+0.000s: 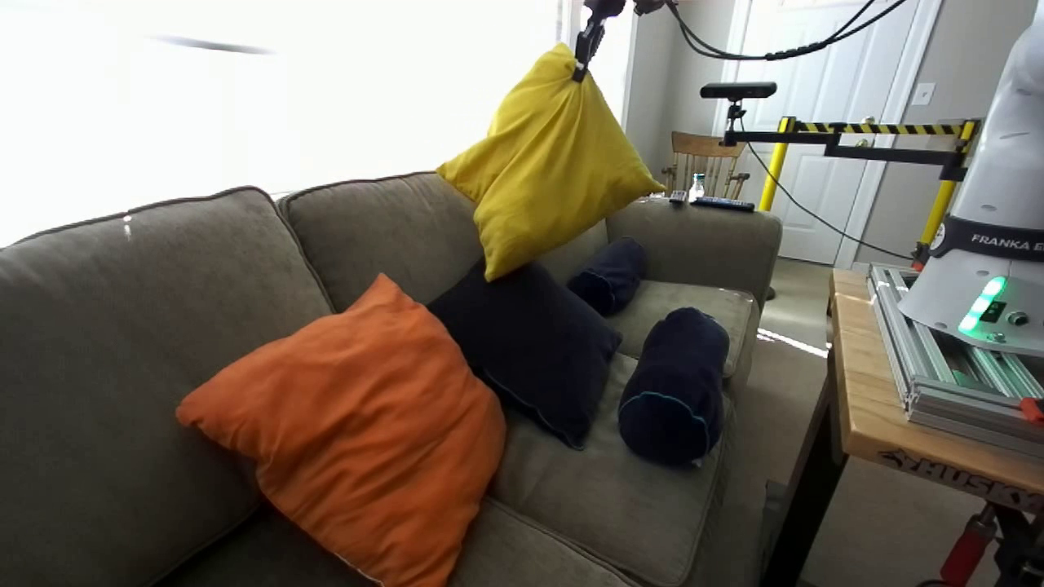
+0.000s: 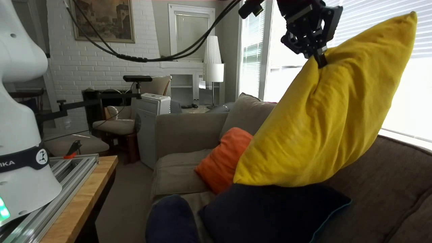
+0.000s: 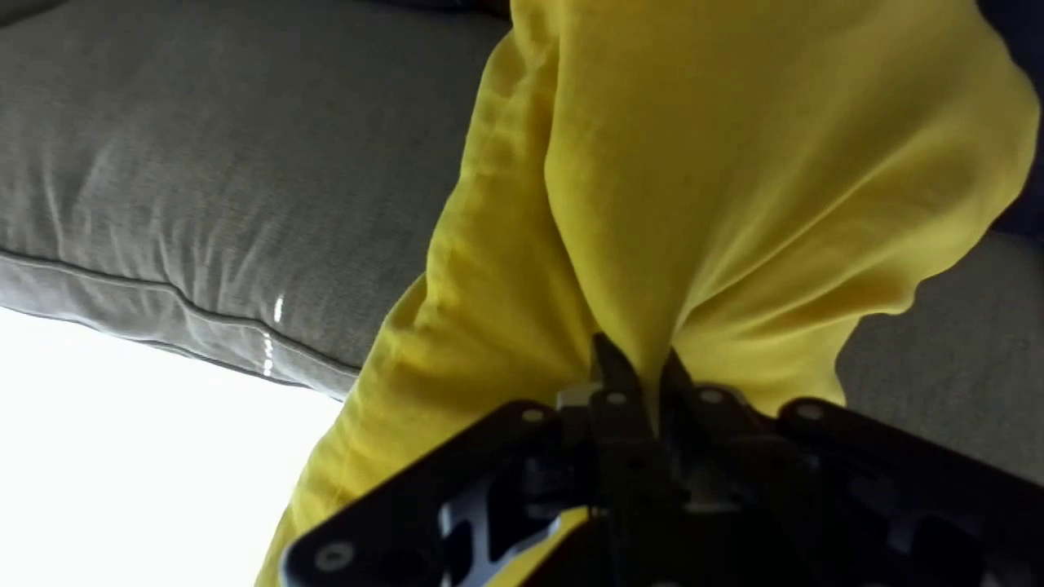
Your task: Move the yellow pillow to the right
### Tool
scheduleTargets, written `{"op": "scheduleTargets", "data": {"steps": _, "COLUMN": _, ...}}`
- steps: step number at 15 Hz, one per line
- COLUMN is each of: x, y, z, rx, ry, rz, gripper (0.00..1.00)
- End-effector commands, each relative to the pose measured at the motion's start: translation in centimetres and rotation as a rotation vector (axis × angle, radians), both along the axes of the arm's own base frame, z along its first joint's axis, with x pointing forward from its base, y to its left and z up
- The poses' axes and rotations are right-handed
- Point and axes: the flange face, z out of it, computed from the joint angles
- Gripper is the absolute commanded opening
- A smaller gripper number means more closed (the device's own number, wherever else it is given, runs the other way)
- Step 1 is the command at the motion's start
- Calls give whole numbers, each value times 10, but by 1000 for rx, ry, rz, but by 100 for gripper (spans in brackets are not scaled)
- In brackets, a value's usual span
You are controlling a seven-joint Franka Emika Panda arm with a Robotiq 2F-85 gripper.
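My gripper pinches the yellow pillow above the sofa, long axis slanting, one corner down; near the sofa I read HUSKY on the workbench, FRANKA on the arm

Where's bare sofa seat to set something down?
Bare: middle seat between orange pillow, navy pillow and front bolster; end seat between front bolster, rear bolster and sofa arm; opposite end seat between orange pillow and opposite arm. Crowded: around the navy pillow, with the yellow pillow hanging over it in the pincer.
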Motion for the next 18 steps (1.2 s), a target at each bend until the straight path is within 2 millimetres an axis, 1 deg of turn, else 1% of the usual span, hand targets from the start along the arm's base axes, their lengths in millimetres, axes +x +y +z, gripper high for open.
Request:
{"op": "scheduleTargets", "data": {"steps": 1, "x": -36, "y": -7, "z": 20, "rx": -77, "ry": -32, "rz": -69, "gripper": 2}}
{"op": "scheduleTargets", "data": {"steps": 4, "x": -55, "y": -19, "z": 20, "rx": -117, "ry": -31, "rz": -147, "gripper": 2}}
{"op": "scheduleTargets", "data": {"steps": 7, "x": -77, "y": -37, "z": 17, "rx": -157, "ry": -27, "rz": -246, "gripper": 2}}
{"op": "scheduleTargets", "data": {"steps": 9, "x": -87, "y": -48, "z": 14, "rx": -177, "ry": -19, "rz": -296, "gripper": 2}}
{"op": "scheduleTargets", "data": {"steps": 13, "x": -107, "y": -62, "z": 3, "rx": -201, "ry": 12, "rz": -386, "gripper": 2}}
{"op": "scheduleTargets", "data": {"steps": 15, "x": -114, "y": -67, "z": -2, "rx": -202, "ry": 20, "rz": -424, "gripper": 2}}
{"op": "scheduleTargets", "data": {"steps": 18, "x": -115, "y": -68, "z": -11, "rx": -180, "ry": 15, "rz": -439, "gripper": 2}}
